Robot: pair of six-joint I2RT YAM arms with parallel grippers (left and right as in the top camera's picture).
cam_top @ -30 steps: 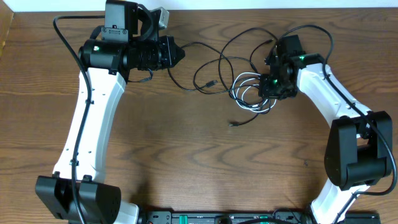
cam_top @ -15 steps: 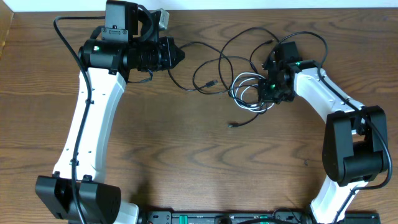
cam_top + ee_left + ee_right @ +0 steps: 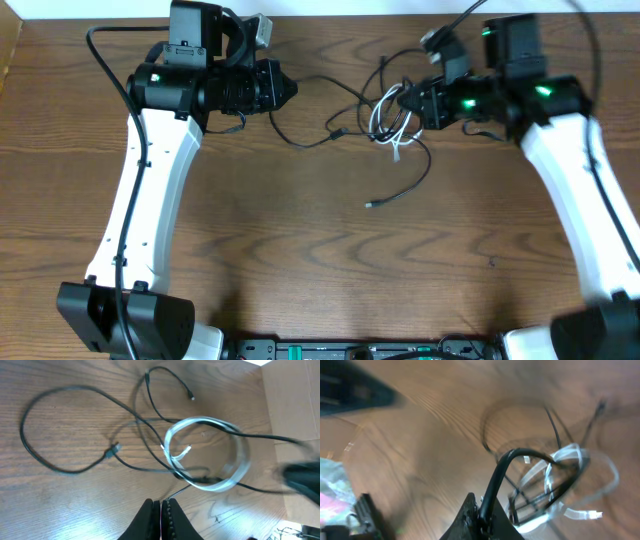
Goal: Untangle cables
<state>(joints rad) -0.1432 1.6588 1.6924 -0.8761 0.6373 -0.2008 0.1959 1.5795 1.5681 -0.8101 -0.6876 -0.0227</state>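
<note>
holding the cables (image 3: pixel 390 118) in one closed gripper at the far side of the table (image 3: pixel 300 250)
pinching a black strand (image 3: pixel 502 467) tight in the right gripper (image 3: pixel 405 100), white loop (image 3: pixel 567 451) bunched just past its fingertips; keeping the left gripper (image 3: pixel 290 88) empty above the table, well apart from the knot.

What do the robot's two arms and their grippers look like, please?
Both the left arm and the right arm have long white links joined by bulky black joint housings, which carry small green lights. A thin black wire trails along the left one. The left gripper and right gripper each have two slim, dark, tapering fingers.
</note>
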